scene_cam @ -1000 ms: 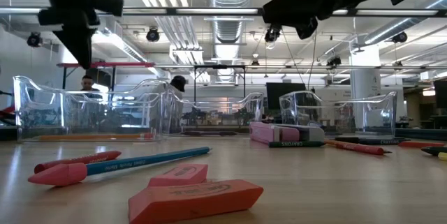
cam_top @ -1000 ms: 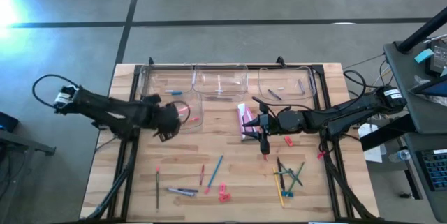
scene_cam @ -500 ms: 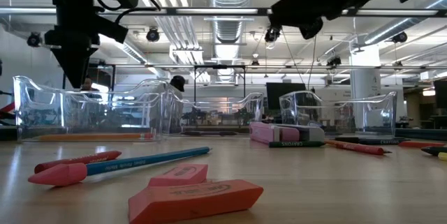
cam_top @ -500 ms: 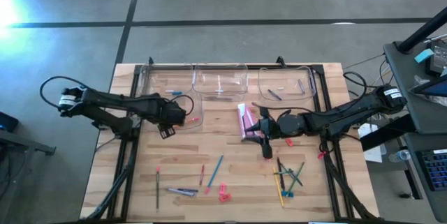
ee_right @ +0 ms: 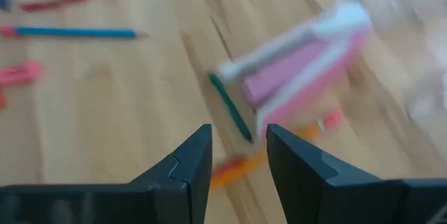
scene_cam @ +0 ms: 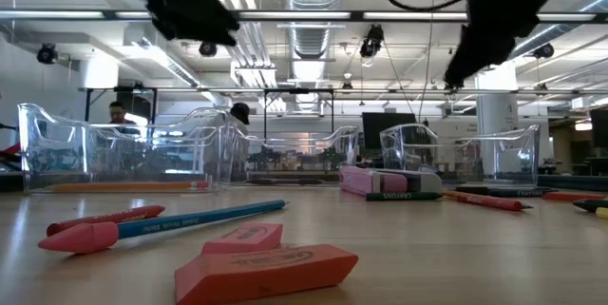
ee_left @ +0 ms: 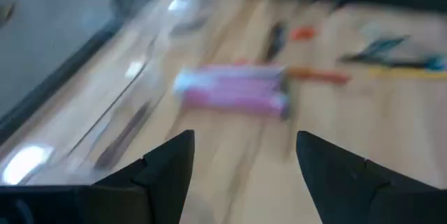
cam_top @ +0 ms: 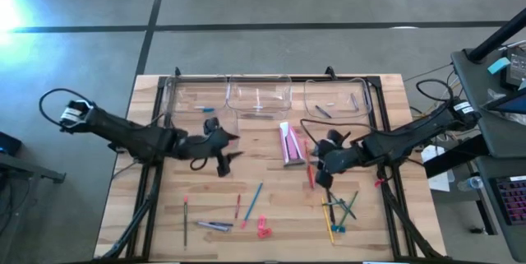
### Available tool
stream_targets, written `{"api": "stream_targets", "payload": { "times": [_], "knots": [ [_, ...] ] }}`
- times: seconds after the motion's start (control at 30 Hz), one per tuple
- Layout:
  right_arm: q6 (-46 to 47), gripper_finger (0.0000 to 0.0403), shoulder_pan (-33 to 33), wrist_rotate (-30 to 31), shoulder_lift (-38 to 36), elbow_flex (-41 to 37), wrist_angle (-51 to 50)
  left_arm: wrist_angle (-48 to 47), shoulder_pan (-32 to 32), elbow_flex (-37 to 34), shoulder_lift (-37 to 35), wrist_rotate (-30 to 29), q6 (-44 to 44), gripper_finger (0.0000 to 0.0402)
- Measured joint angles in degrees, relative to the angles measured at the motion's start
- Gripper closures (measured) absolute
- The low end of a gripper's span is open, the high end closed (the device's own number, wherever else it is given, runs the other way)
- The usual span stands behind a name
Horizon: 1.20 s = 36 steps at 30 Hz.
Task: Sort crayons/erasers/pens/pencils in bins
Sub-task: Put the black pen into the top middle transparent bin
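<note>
High view: wooden slat table (cam_top: 271, 190) on a black frame, concrete floor around it. Four clear plastic bins (cam_top: 259, 98) with rounded corners sit along the far edge, three in a row and one just in front of the left one; a few thin sticks lie inside. Pink box (cam_top: 287, 143) lies flat mid-table, between the two arms. Left gripper (cam_top: 223, 150) hangs over the table just beside the front-left bin, fingers spread wide, nothing between them. Right gripper (cam_top: 322, 171) hangs near the pink box, above an orange-red crayon (cam_top: 310, 173); fingers part-way apart, nothing visibly pinched. Loose clutter near the front edge: blue pencil (cam_top: 254, 197), red and grey sticks at left, tangle of green, yellow and dark sticks (cam_top: 339, 208) at right. Erasers (cam_top: 263, 229) lie on the table near the front edge, pink-red stubby blocks, not in any bin. Low view: two erasers (scene_cam: 266, 267) lie close up, matte wedge shapes; beside them a blue pencil (scene_cam: 190, 221). Cables run off both arms.
</note>
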Motion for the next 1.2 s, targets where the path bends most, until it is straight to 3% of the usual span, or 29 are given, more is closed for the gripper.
{"api": "stream_targets", "payload": {
  "times": [0.2,0.37,0.53,0.77,0.9,1.2],
  "knots": [
    [12.1,0.0275,-0.4,-0.9,0.4,-2.5,-5.2,25.5,-2.3,-8.1,0.4,0.0,7.9,0.0165],
    [16.0,0.0275,-1.1,-1.7,0.4,-5.4,-5.3,29.1,-2.0,-11.9,0.1,-0.2,9.9,0.0165],
    [16.4,0.0275,-5.9,-1.7,0.9,-7.0,-5.8,36.3,-0.5,-11.9,1.0,-2.8,16.1,0.0165],
    [4.7,0.0275,-12.3,-7.6,2.9,-10.5,-5.0,40.6,0.7,-11.9,1.1,0.2,21.5,0.0165],
    [-0.5,0.0275,-14.2,-8.1,3.6,-12.2,-1.8,42.1,1.3,-11.9,1.4,5.0,21.2,0.0165],
    [-7.8,0.0275,-16.9,-9.4,3.8,-13.8,8.1,42.6,1.3,-12.0,3.5,6.2,20.4,0.0165]
  ]
}}
